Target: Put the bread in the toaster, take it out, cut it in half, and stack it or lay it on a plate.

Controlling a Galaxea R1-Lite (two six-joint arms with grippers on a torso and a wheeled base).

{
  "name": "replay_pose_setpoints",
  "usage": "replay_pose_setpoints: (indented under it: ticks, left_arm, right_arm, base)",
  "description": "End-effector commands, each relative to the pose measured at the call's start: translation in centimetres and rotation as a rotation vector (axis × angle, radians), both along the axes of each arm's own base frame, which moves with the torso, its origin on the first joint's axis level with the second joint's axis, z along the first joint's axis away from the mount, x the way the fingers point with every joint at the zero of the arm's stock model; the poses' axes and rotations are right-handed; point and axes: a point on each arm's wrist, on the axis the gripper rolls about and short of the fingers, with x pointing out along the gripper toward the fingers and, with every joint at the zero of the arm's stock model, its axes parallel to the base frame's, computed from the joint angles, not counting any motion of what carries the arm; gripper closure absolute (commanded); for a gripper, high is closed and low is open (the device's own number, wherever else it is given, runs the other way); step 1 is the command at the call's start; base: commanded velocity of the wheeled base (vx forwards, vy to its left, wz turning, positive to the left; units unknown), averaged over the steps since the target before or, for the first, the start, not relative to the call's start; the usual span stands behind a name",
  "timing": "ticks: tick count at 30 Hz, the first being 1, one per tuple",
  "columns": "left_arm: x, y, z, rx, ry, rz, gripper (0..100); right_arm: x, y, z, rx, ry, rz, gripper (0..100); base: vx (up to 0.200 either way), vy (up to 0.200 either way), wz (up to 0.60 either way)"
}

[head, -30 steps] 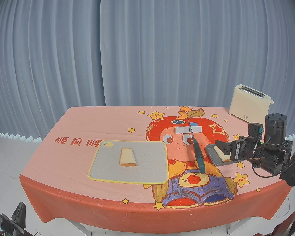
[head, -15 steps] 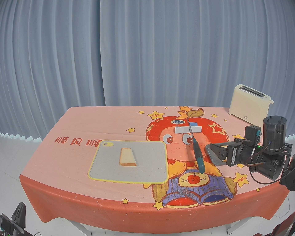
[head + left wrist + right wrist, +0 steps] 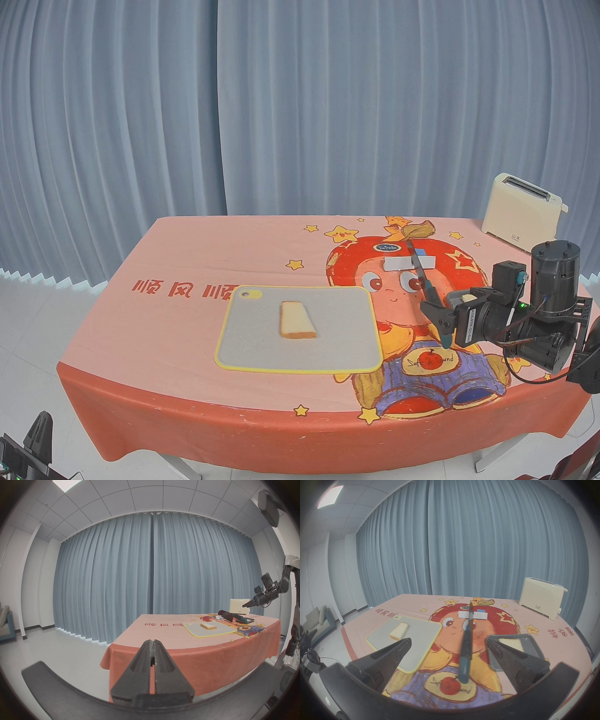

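Two grippers: the left gripper [image 3: 152,645] is pinched together on nothing, low, off the table's [image 3: 187,325] near-left side. The right gripper [image 3: 448,642] is spread wide, holding nothing, above the knife [image 3: 466,642] handle at the near right. The knife lies between the board [image 3: 337,337] and the plate [image 3: 532,648], its blade propped on a white block [image 3: 479,615]. One bread half [image 3: 297,320] lies flat on the board; another bread piece [image 3: 515,643] is on the plate. The toaster [image 3: 524,212] stands at the far right corner.
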Motion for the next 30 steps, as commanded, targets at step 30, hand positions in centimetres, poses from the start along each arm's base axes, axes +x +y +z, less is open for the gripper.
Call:
replay_pose_setpoints:
  ticks: [30]
  left_arm:
    - [0.1, 0.0, -0.5, 0.003, 0.019, 0.001, 100]
  right_arm:
    - [-1.0, 1.8, -0.6, 0.016, 0.032, 0.062, 0]
  base:
    - [0.000, 0.153, 0.00]
